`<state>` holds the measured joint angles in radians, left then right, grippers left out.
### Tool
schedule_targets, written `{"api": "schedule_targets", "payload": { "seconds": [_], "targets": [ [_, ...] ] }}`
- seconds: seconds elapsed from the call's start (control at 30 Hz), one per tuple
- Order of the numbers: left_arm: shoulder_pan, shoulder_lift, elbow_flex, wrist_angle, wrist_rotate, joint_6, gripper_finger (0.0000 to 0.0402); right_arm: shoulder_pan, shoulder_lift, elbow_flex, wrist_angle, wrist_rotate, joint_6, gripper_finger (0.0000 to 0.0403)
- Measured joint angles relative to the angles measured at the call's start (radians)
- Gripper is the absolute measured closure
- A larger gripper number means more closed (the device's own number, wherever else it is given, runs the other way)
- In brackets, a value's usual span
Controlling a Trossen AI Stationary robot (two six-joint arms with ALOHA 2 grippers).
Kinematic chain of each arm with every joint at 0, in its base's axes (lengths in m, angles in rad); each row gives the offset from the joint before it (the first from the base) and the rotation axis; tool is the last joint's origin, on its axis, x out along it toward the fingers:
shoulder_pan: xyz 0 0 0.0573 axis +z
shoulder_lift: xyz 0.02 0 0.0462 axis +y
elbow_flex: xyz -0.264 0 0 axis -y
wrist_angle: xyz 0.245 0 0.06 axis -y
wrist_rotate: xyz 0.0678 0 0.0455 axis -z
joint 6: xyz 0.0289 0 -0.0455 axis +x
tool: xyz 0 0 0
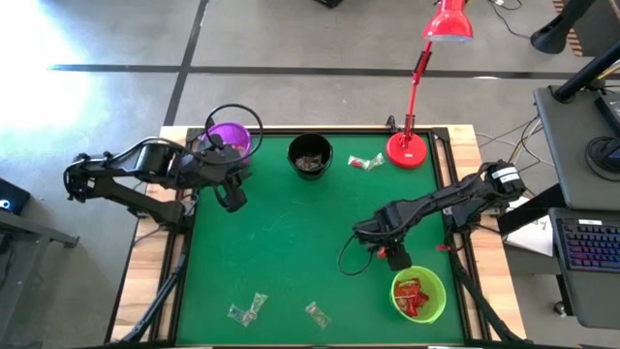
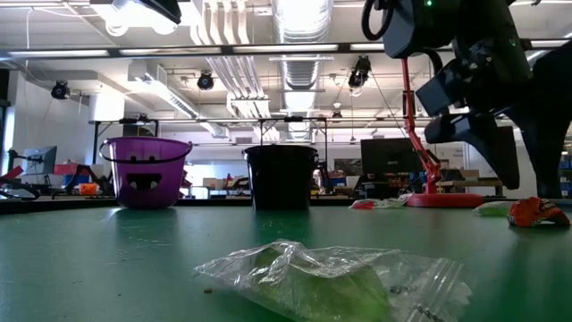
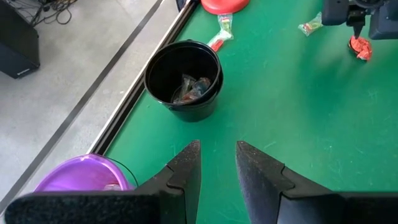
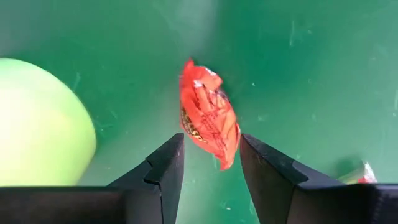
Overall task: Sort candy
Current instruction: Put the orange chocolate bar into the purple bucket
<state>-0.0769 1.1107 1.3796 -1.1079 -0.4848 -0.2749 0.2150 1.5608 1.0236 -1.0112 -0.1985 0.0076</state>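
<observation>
A: The right hand (image 4: pixel 210 163) stands over the green worktop (image 1: pixel 291 242) beside the green bowl (image 1: pixel 418 297), its fingers open astride an orange-wrapped candy (image 4: pixel 208 121), not clamped. The left hand (image 3: pixel 217 171) waits near the purple bowl (image 1: pixel 230 138), fingers narrowly apart and empty.

B: Progress?

A: Partway, I'd judge. Red candies (image 1: pixel 414 296) lie in the green bowl, clear-wrapped ones in the black bowl (image 1: pixel 310 154). Clear-wrapped ones (image 1: pixel 247 309) lie at the near edge, more by the lamp base (image 1: pixel 408 150).

B: Any writing?

A: Dark print on the wrapper, unreadable.
</observation>
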Motion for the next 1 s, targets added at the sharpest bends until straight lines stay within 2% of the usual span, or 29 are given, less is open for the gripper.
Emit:
{"api": "schedule_targets", "payload": {
  "seconds": [0.17, 0.73, 0.83, 1.0],
  "targets": [
    [0.000, 0.000, 0.000, -0.002, 0.000, 0.000, 0.0318, 0.000, 0.000, -0.001, 0.008, -0.066, -0.009, 0.0255],
    [0.000, 0.000, 0.000, -0.001, -0.001, 0.000, 0.0318, -0.002, 0.066, -0.021, 0.097, -0.090, -0.024, 0.0253],
    [0.000, 0.000, -0.001, -0.001, -0.001, 0.000, 0.0318, -0.004, 0.079, -0.021, 0.093, -0.099, -0.021, 0.0262],
    [0.000, 0.000, -0.001, -0.004, -0.001, 0.000, 0.0318, -0.026, 0.091, -0.021, 0.106, -0.081, -0.007, 0.0301]
  ]
}}
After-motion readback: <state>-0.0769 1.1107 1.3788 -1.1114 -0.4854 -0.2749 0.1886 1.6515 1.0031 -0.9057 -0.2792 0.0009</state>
